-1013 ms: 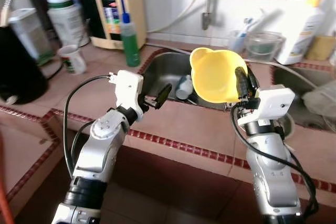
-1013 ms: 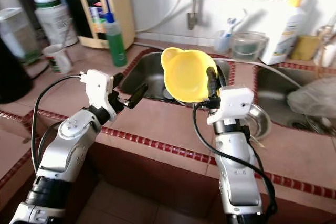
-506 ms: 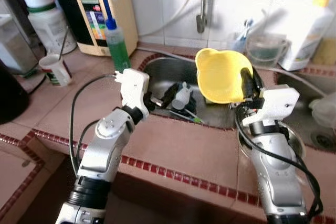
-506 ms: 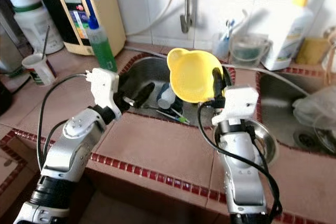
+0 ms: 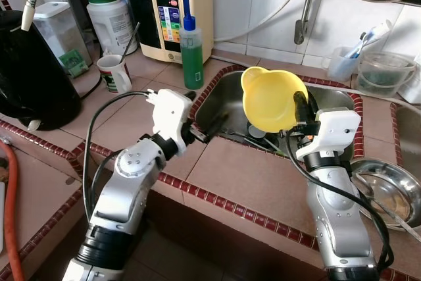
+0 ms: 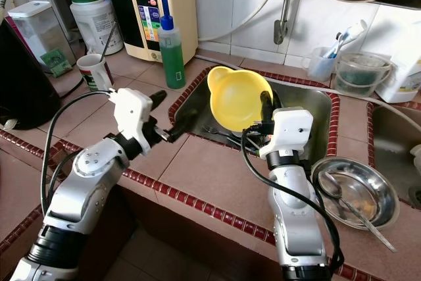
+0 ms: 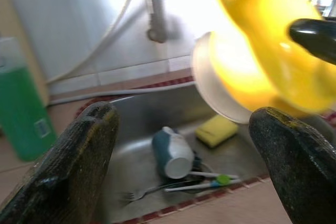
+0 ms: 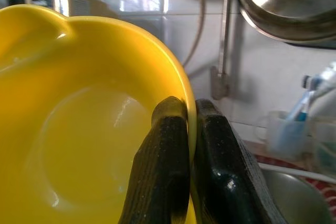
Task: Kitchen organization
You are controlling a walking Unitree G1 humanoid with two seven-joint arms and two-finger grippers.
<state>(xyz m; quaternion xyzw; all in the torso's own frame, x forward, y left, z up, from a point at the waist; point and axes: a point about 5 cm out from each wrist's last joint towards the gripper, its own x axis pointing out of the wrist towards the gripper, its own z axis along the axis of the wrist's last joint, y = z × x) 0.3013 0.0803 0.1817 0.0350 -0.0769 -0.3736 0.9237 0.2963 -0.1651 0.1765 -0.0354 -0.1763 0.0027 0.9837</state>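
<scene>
Two claws are over the sink point(image 5: 223, 100). The right claw point(image 8: 190, 129) pinches the yellow bowl point(image 5: 270, 97) by its rim, holding it up above the dishes, likely to move it. The left claw point(image 7: 178, 182) is wide and holds nothing.

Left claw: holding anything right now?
No. The left claw is open, its fingers spread wide with only the sink seen between them.

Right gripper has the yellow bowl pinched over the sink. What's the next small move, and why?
Probably lower the yellow bowl into the sink, onto the dishes there. The right gripper is shut on its rim, holding it tilted above a mug, fork and sponge, while the left gripper hovers open at the sink's edge.
</scene>
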